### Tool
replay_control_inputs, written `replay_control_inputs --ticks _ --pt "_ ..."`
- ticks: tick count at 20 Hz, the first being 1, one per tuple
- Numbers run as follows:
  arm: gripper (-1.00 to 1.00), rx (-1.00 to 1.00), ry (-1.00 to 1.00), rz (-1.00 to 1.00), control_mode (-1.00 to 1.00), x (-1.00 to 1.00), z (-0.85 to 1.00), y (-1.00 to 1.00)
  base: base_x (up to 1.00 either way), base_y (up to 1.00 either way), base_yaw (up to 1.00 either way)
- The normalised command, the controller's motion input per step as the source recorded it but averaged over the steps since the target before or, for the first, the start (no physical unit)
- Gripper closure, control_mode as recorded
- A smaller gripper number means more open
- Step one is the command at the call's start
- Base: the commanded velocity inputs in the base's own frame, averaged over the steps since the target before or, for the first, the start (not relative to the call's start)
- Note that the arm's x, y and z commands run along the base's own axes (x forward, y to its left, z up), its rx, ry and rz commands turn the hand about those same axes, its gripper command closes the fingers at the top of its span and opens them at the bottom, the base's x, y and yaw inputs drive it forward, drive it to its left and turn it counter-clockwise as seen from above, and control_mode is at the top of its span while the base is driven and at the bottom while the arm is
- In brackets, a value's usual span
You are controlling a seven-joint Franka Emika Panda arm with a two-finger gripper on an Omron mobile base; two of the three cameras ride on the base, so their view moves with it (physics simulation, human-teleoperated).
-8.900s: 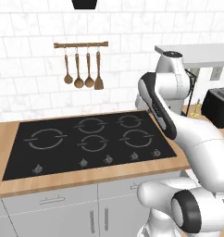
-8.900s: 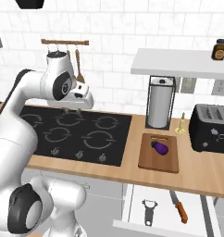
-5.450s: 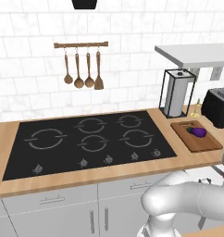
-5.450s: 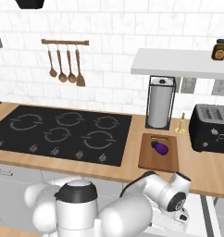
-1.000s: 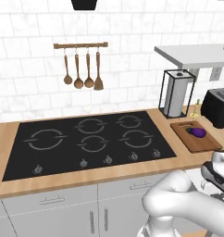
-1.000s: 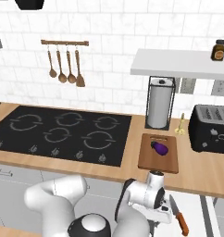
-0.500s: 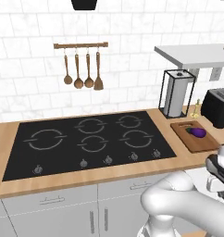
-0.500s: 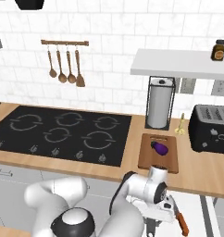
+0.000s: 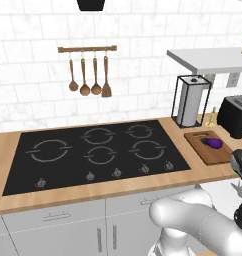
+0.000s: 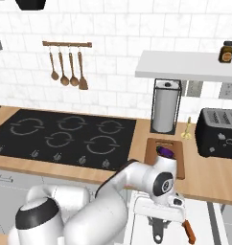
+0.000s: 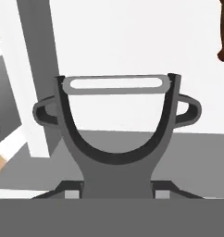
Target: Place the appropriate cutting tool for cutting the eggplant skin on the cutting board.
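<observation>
Between the tool [image 11: 116, 193] tips sits a gripped peeler [image 11: 116, 134].

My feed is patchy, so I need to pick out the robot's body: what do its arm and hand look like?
The arm is glossy white with rounded, bulky links and dark grey to black joint caps, one showing as a round disc. The hand has small dark grey fingertips. No cables are visible.

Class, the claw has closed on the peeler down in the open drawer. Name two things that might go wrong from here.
The claw pinches only the peeler at its handle end, so it may twist or slip on lifting. The eggplant already lies on the small cutting board; setting the peeler down could knock it.
</observation>
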Motion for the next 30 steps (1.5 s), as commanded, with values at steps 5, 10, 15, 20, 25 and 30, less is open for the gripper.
replay_control_inputs --ticks 5,10,15,20,25,30 --pt "1.0 0.0 0.01 0.1 -1.0 -0.68 1.0 0.05 0.0 0.0 0.0" --pt "1.0 -0.02 0.0 0.08 -1.0 -0.59 1.0 0.08 0.0 0.0 0.0" --pt "1.0 0.0 0.0 0.07 -1.0 0.02 1.0 0.0 0.0 0.0 0.0" --pt "1.0 0.0 -0.04 0.06 -1.0 0.73 0.64 0.0 0.0 0.0 0.0" --pt "1.0 0.0 -0.04 0.09 -1.0 0.98 0.13 -0.06 0.0 0.0 0.0" --pt "1.0 0.02 -0.03 0.11 -1.0 0.91 -0.06 -0.07 0.0 0.0 0.0"
